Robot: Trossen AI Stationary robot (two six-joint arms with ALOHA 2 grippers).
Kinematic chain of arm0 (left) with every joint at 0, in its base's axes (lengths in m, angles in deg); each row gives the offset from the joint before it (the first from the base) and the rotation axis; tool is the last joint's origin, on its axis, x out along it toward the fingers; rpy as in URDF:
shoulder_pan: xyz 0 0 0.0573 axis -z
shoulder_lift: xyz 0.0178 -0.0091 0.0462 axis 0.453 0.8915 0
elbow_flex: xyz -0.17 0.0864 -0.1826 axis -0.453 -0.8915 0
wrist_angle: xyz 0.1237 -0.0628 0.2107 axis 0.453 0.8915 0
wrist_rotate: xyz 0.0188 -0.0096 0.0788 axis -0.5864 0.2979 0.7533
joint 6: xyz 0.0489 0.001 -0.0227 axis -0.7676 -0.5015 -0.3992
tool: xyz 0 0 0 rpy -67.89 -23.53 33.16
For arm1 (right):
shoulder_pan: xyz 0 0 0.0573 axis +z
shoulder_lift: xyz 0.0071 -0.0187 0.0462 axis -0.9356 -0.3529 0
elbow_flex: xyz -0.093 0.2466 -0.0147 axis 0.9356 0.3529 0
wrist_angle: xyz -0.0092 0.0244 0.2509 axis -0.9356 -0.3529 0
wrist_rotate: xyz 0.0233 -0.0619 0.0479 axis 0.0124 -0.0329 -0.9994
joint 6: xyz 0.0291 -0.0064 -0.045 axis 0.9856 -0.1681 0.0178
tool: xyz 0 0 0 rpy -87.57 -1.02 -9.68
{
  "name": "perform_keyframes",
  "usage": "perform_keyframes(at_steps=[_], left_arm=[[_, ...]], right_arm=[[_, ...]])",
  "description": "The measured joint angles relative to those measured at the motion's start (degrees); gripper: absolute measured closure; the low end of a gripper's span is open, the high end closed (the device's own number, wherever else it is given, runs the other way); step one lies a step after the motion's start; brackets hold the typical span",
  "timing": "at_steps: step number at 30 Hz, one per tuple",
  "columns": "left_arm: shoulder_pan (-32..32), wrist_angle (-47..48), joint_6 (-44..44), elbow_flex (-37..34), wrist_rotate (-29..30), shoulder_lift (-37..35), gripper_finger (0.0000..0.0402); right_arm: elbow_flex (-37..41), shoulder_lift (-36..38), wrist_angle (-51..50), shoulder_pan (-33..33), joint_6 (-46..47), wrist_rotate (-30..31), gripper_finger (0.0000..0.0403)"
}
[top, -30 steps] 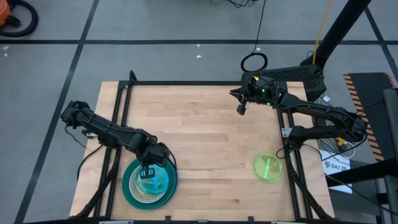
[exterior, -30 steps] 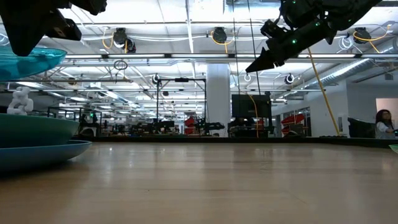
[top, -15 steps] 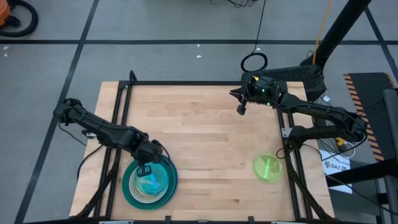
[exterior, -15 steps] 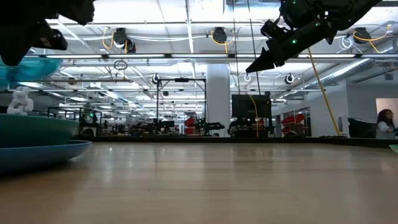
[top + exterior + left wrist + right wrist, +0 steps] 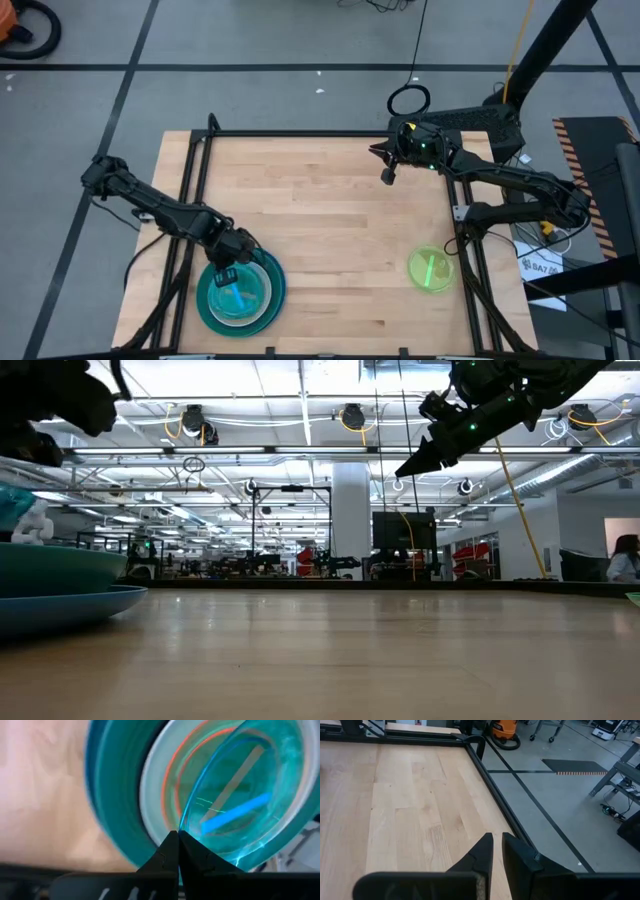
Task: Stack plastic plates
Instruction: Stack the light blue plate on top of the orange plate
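A stack of plastic plates (image 5: 240, 292) stands near the table's near left corner. Its bottom is a large blue plate (image 5: 70, 606). On that are a teal one (image 5: 50, 566), a white one (image 5: 152, 790) and an orange one (image 5: 172, 780). My left gripper (image 5: 228, 274) is shut on a translucent cyan plate (image 5: 240, 805) right over the stack. A lime green plate (image 5: 430, 268) lies flat on the table at the near right. My right gripper (image 5: 386, 176) hangs high over the far right of the table, its fingers shut with nothing between them. My left gripper pinches the cyan plate's rim (image 5: 182, 822) between its two fingers, at the plate's far-left edge. The fingers come steeply from above. The plate slants down from the fingers over the stacked plates. I cannot tell whether it touches them.
Black frame rails (image 5: 190, 200) run along the table's left, far and right (image 5: 458, 215) edges. Bare wood (image 5: 330, 220) lies between the stack and the green plate. A person (image 5: 625, 556) shows in the room beyond.
My left gripper has gone down toward the stack and a little toward the table's left edge, rolling its wrist. The cyan plate has sunk with it, closer to the stacked plates.
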Motion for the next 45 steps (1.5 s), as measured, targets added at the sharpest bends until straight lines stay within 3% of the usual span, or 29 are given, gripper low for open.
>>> perform_keyframes(at_steps=[30,40,45], left_arm=[[-0.05,0.43,3.27,-0.17,0.76,0.00,0.0375],[-0.05,0.43,4.08,-0.17,1.17,0.00,0.0290],[-0.05,1.44,3.23,1.67,0.44,0.00,0.0275]], right_arm=[[0.00,0.00,0.00,0.00,-0.02,0.01,0.0369],[0.00,0.00,0.00,-0.02,-0.22,0.01,0.0369],[0.00,0.00,0.00,-0.02,-0.24,0.04,0.0369]])
